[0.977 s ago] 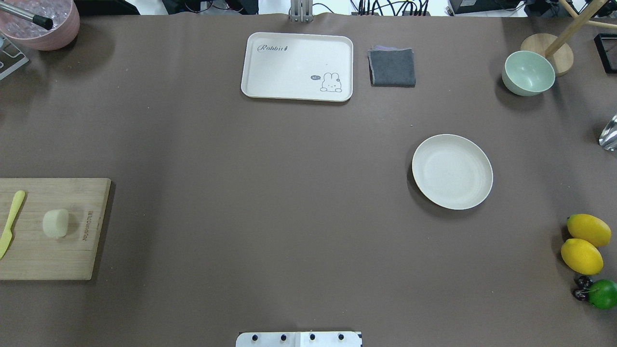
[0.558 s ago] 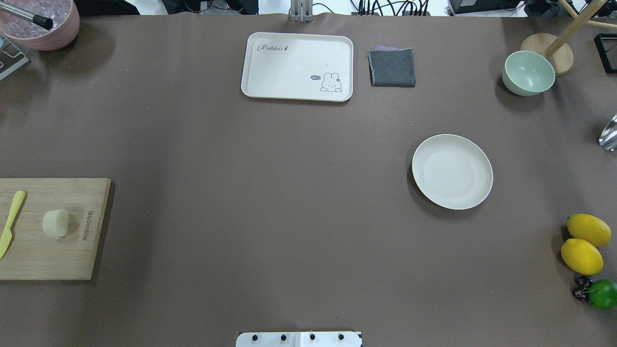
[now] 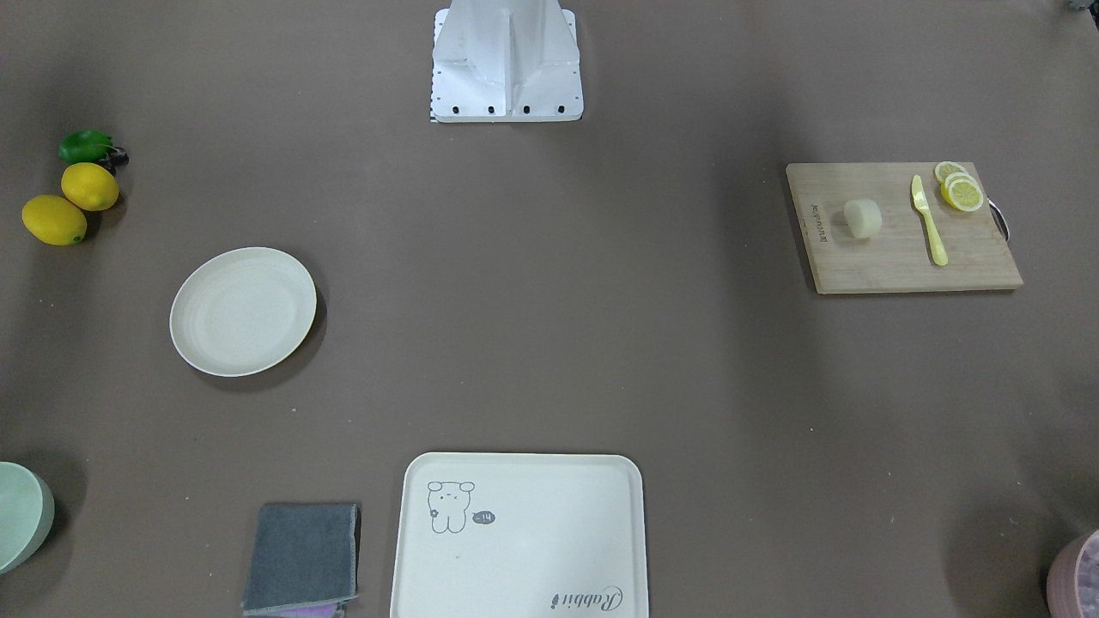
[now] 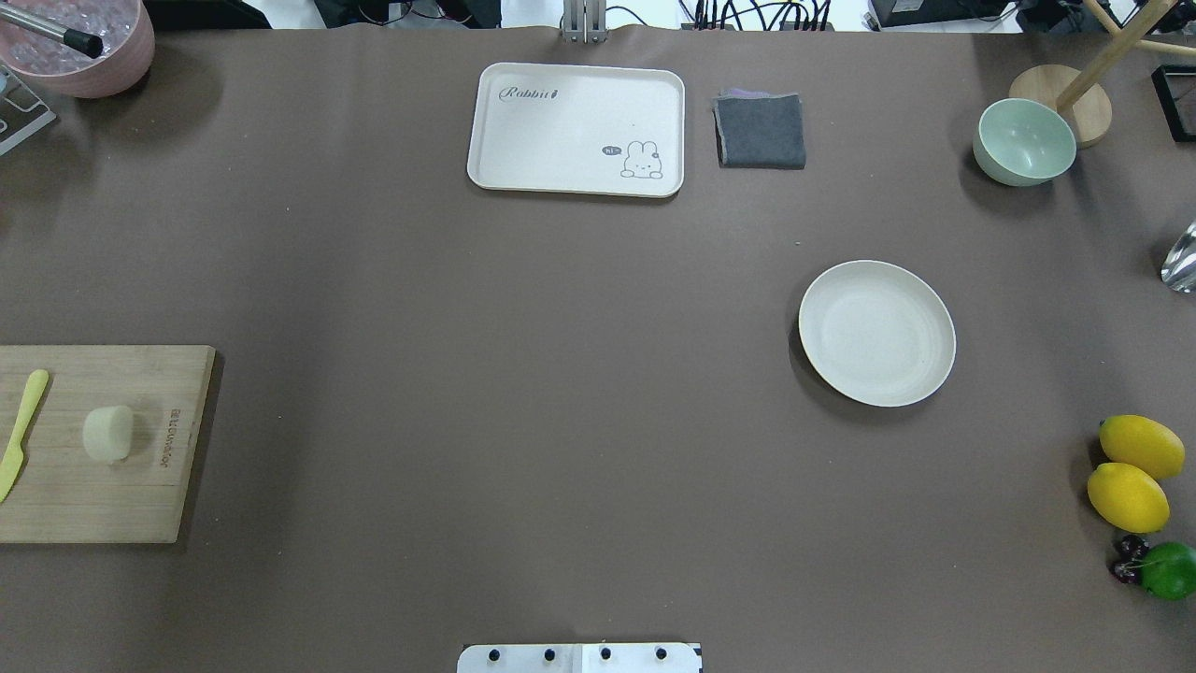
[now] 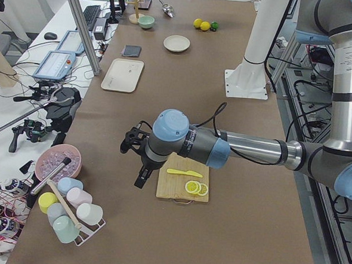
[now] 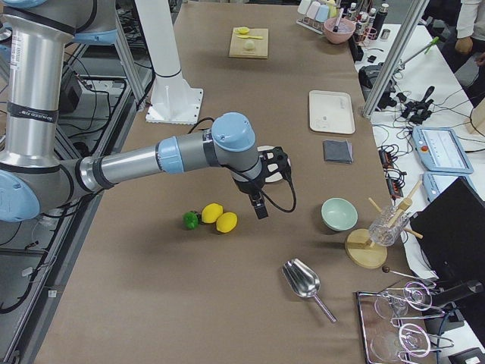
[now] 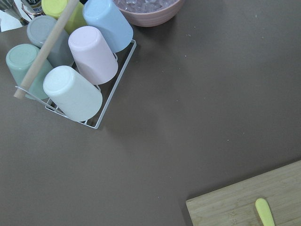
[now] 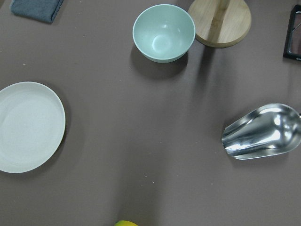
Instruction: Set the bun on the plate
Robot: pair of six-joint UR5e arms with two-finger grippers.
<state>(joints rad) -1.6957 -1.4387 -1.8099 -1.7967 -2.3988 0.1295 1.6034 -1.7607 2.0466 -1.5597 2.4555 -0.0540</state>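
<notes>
The bun (image 4: pixel 107 433) (image 3: pixel 862 218) is a pale cream stub lying on a wooden cutting board (image 4: pixel 140 505) at the table's left edge. The round cream plate (image 4: pixel 876 333) (image 3: pixel 243 311) (image 8: pixel 28 126) sits bare on the right half of the table. My left gripper (image 5: pixel 141 181) shows only in the exterior left view, hanging above the table beside the board's outer end; it is open. My right gripper (image 6: pixel 260 211) shows only in the exterior right view, raised between the plate and the lemons; it is open too.
A yellow knife (image 3: pixel 930 223) and lemon slices (image 3: pixel 960 189) share the board. A cream tray (image 4: pixel 576 129) and grey cloth (image 4: pixel 761 130) lie at the far side. Green bowl (image 4: pixel 1024 141), metal scoop (image 8: pixel 261 133), lemons (image 4: pixel 1131 472), cup rack (image 7: pixel 70 66) and pink bowl (image 4: pixel 79 42) line the edges.
</notes>
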